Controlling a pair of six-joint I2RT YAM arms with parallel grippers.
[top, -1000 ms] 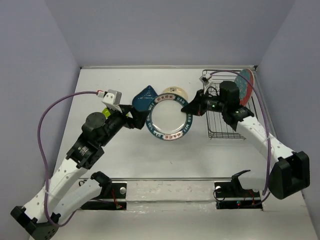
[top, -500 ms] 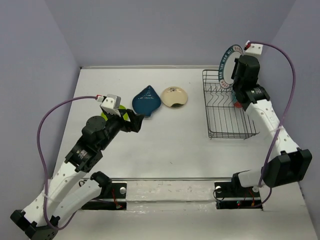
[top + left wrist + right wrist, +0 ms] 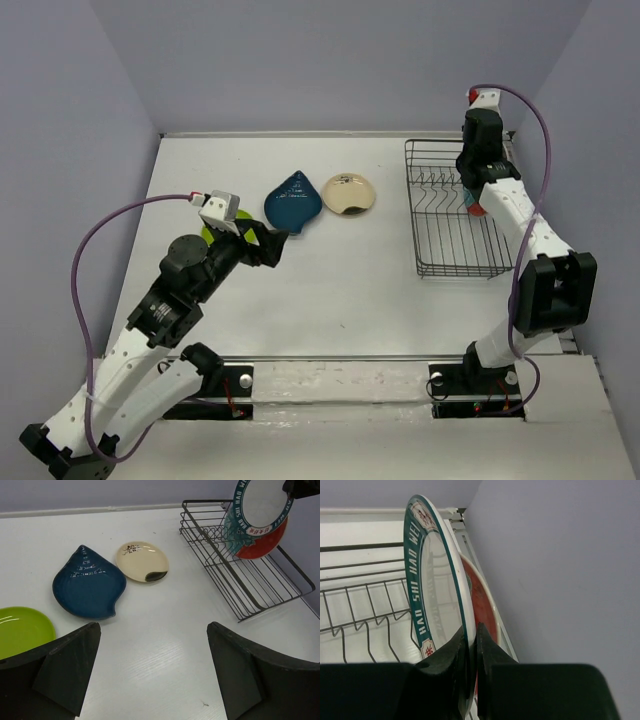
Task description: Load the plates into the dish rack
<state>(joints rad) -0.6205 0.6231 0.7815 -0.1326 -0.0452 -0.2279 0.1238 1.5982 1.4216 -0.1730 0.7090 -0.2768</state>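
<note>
White table (image 3: 160,630) carries dish rack (image 3: 227,575) holding floral plate (image 3: 265,542) beside patterned-rim plate (image 3: 260,502).

- I'm looking at a white table (image 3: 330,300), matte, with a faint grain showing in the left wrist view.
- On the far side, a pale lavender back wall (image 3: 330,60) meets the table's far edge along a thin light seam.
- On the left, a lavender side wall (image 3: 60,200) slants down along the table's left edge.
- On the right, a matching wall (image 3: 600,150) stands close against the table's right edge.
- At the near edge, a shiny metal strip (image 3: 340,378) runs left to right.
</note>
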